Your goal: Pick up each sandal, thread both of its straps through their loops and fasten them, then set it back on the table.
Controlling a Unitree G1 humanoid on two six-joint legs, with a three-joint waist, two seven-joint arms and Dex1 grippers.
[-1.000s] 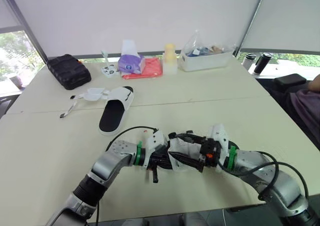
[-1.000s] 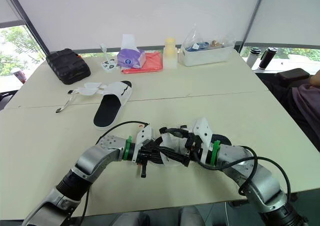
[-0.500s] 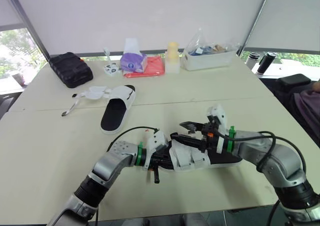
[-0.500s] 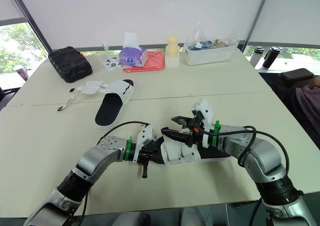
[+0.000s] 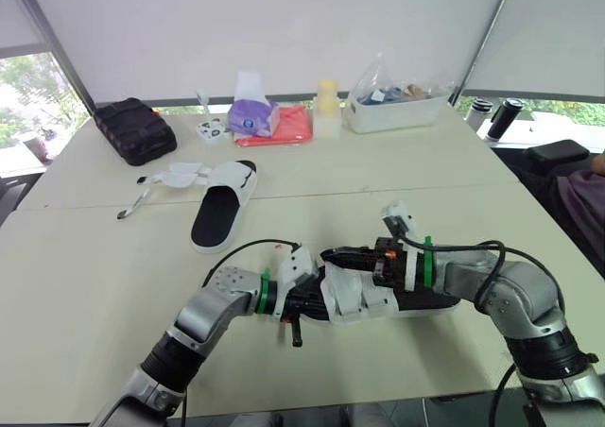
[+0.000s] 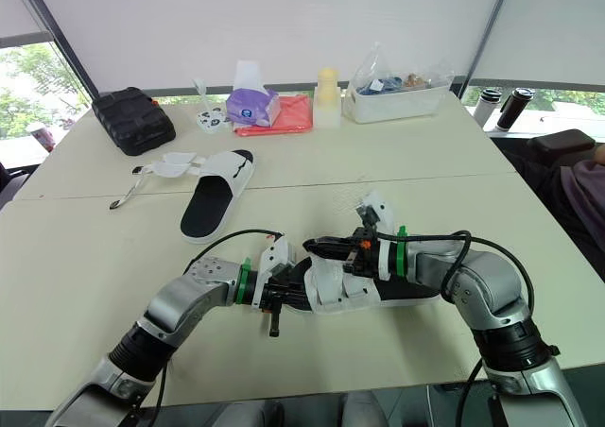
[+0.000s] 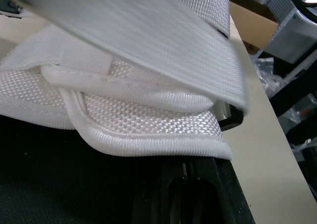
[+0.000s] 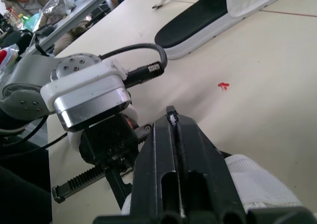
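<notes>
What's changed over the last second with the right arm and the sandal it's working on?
The right tool rose off the near sandal with fingers apart half a second ago, then dropped back over its white strap, fingers now shut. The left tool stayed at the sandal's end, and the far sandal lies unmoved, straps undone.

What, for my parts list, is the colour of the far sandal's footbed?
The footbed is black, best seen in the left eye view.
</notes>
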